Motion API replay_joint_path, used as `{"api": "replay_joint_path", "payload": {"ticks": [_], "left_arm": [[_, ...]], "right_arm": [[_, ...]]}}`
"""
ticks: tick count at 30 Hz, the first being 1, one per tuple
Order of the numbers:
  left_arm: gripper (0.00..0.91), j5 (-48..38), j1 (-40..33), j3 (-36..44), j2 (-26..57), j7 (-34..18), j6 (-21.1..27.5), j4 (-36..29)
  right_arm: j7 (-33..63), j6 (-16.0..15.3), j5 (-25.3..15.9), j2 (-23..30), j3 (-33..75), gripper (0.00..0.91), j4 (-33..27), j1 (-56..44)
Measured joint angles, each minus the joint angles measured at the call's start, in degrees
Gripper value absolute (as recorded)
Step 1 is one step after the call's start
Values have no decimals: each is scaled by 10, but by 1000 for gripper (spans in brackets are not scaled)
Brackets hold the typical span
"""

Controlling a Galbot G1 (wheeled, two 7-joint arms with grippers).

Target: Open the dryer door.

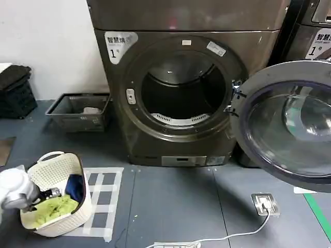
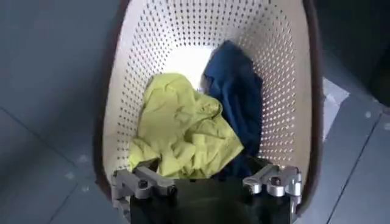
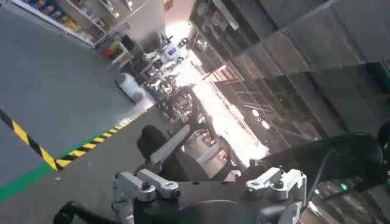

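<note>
The dryer door [image 1: 287, 123], swung wide at the right of the head view, has a bronze-grey metal rim around dark, glossy tinted glass. The dryer body [image 1: 191, 20] is smooth bronze-grey metal with a soft sheen, and its drum [image 1: 181, 93] looks like brushed metal. At lower left, the laundry basket [image 1: 77, 170] is cream plastic, matt and perforated with small holes. Inside lie a crumpled yellow-green cloth [image 2: 183, 128] and a dark blue cloth [image 2: 237, 91], both soft and matt. The left gripper [image 2: 207, 181] over the basket has dull grey metal fingers [image 2: 143, 181]. The floor [image 1: 170, 206] is smooth, matt grey.
</note>
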Motion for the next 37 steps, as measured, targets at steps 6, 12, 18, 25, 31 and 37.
{"api": "replay_joint_path", "payload": {"ticks": [6,12,18,25,31,37], "left_arm": [[907,-47,9,-17,17,-41,0,-22],[907,-72,6,-24,24,-62,0,-32],[907,-81,5,-28,27,-68,0,-36],[907,-82,4,-30,32,-69,0,-37],[907,-82,1,-27,29,-72,0,-36],[907,-83,2,-25,27,-72,0,-30]], "right_arm": [[-1,1,0,0,-1,907,-1,1],[-2,3,0,0,-1,907,-3,1],[-2,3,-1,0,-1,907,-3,1],[-2,3,-2,0,-1,907,-4,2],[-3,3,-3,0,-2,907,-3,5],[-4,6,-3,0,-2,907,-4,5]]}}
